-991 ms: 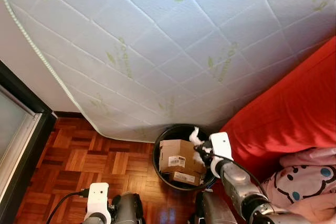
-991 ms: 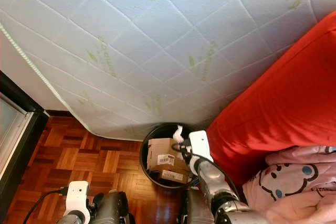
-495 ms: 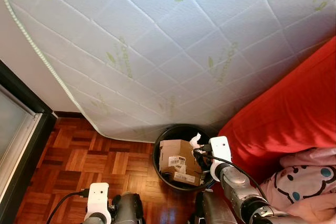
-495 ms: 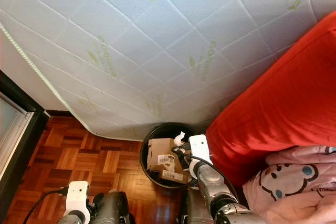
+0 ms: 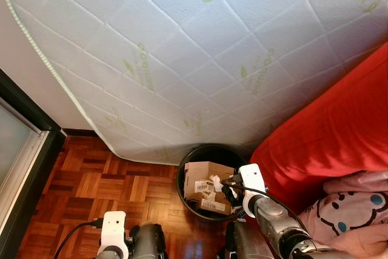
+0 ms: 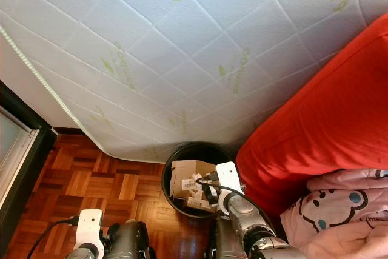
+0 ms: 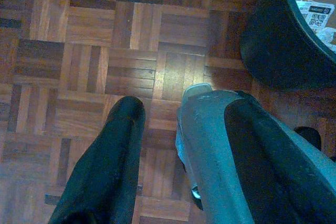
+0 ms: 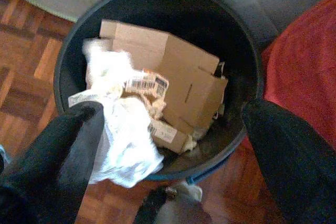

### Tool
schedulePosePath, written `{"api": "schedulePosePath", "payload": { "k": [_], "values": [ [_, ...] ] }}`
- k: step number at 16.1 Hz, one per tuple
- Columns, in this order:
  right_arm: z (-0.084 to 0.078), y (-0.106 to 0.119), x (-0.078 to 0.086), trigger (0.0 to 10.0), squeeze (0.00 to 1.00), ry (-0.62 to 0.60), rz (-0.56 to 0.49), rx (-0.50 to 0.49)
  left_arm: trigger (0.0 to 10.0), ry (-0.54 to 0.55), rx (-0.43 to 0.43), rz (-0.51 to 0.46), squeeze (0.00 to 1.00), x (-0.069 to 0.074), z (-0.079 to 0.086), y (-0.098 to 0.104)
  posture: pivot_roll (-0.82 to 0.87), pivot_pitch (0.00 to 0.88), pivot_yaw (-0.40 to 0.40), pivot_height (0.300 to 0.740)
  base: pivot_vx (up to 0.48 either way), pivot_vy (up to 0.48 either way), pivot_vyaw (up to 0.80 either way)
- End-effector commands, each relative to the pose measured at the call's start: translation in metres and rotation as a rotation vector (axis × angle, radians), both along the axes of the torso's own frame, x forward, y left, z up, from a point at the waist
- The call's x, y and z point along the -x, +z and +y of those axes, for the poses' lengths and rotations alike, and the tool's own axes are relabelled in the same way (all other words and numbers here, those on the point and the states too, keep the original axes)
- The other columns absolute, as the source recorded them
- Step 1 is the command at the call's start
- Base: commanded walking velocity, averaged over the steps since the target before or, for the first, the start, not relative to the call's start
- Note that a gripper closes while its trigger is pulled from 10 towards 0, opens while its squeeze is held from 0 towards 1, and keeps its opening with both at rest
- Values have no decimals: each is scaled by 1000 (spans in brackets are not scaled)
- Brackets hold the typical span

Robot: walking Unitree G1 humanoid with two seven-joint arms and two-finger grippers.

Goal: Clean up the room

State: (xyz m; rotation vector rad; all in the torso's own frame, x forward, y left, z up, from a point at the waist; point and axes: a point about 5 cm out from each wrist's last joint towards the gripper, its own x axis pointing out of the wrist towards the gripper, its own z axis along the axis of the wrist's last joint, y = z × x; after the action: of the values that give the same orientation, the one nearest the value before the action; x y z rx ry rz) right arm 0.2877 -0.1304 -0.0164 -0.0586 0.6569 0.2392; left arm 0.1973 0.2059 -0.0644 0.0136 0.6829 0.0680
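The right tool [image 8: 173, 145] hangs over the mouth of a black waste bin [image 5: 182, 181], its two black fingers [image 8: 58, 150] spread wide apart with nothing clamped between them. A crumpled white wad of paper [image 8: 123, 140] lies just below one finger, above the boxes in the bin and touching that finger's tip as far as I can make out from the wrist view; whether it rests loose or hangs on the finger I cannot tell. Deeper in the bin, beyond the tool, sits a flattened cardboard box [image 8: 173, 69] with a barcode label [image 8: 147, 84] stuck by its edge, and a second labelled carton lies beneath it.

Seen from the head, the right tool [image 5: 229, 187] reaches in from the bin's right side, its white wrist block [image 5: 251, 179] level with the rim. Right of the tool rises a red sofa [image 5: 327, 144], with a pink cartoon-faced cushion [image 5: 348, 210] lower down beside the arm. A white quilted mattress [image 5: 182, 59] leans above and behind the bin.

The left tool [image 7: 178, 150] hangs low over the parquet floor [image 7: 84, 51], fingers parted and holding nothing, with the bin's dark wall [image 7: 278, 51] off to one side of it.
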Motion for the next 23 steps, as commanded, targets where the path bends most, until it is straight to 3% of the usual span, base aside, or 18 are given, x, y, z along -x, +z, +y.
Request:
{"api": "schedulePosePath", "payload": {
  "k": [1, 6, 7, 8, 9, 10, 11, 13, 14, 16, 19, 20, 21, 22, 23],
  "values": [
    [1, -2, 3, 10000, 0, -28, -12, -47, 10000, -5, 22, 182, 0, 42, -4, -24, 88, 217, -37, 638, 0, 0, 0],
    [0, -5, 5, 10000, 0, -11, 24, -9, 10000, -9, 19, 177, 0, 39, -6, -23, 86, 214, -36, 638, 0, 0, 0],
    [0, -5, 5, 10000, 808, -12, 28, -12, 10000, -11, 19, 175, 0, 38, -7, -23, 86, 214, -36, 638, 0, 0, 0],
    [1, -6, 6, 10000, 937, -13, 43, -21, 10000, -13, 19, 172, 0, 36, -8, -23, 84, 213, -36, 638, 0, 0, 0],
    [1, -6, 6, 10000, 1000, -9, 43, -12, 10000, -14, 19, 170, 0, 35, -9, -22, 84, 213, -36, 638, 0, 0, 0],
    [1, -6, 6, 10000, 1000, -14, 36, -14, 10000, -15, 18, 169, 0, 34, -9, -22, 84, 213, -36, 638, 0, 0, 0],
    [1, 9, -7, 10000, 0, -61, -85, -75, 10000, -19, 16, 161, 0, 30, -12, -21, 88, 214, -36, 638, 0, 0, 0],
    [1, 11, -10, 10000, 0, -54, -89, -42, 10000, -21, 17, 158, 0, 28, -12, -20, 83, 213, -34, 638, 0, 0, 0],
    [-3, -1, 0, 10000, 0, -4, 17, 85, 10000, -22, 17, 157, 0, 29, -12, -20, 83, 213, -34, 638, 0, 0, 0],
    [-4, -4, 3, 10000, 0, -56, 37, 30, 10000, -21, 16, 157, 0, 31, -11, -21, 89, 216, -34, 638, 0, 0, 0],
    [-1, 20, -19, 10000, 0, -76, -132, -3, 10000, -18, 13, 161, 0, 36, -7, -22, 84, 211, -35, 638, 0, 0, 0],
    [0, 19, -19, 10000, 0, -81, -117, -21, 10000, -18, 12, 162, 0, 36, -6, -22, 84, 211, -35, 638, 0, 0, 0],
    [6, 9, -9, 10000, 0, -18, -23, -5, 10000, -17, 13, 163, 0, 36, -6, -22, 82, 208, -37, 638, 0, 0, 0],
    [7, 5, -6, 10000, 0, 15, -11, 29, 10000, -17, 13, 164, 0, 36, -6, -22, 82, 207, -38, 638, 0, 0, 0],
    [6, 10, -9, 10000, 0, -25, -64, -10, 10000, -18, 14, 163, 0, 35, -7, -22, 84, 206, -39, 638, 0, 0, 0]
  ]
}}
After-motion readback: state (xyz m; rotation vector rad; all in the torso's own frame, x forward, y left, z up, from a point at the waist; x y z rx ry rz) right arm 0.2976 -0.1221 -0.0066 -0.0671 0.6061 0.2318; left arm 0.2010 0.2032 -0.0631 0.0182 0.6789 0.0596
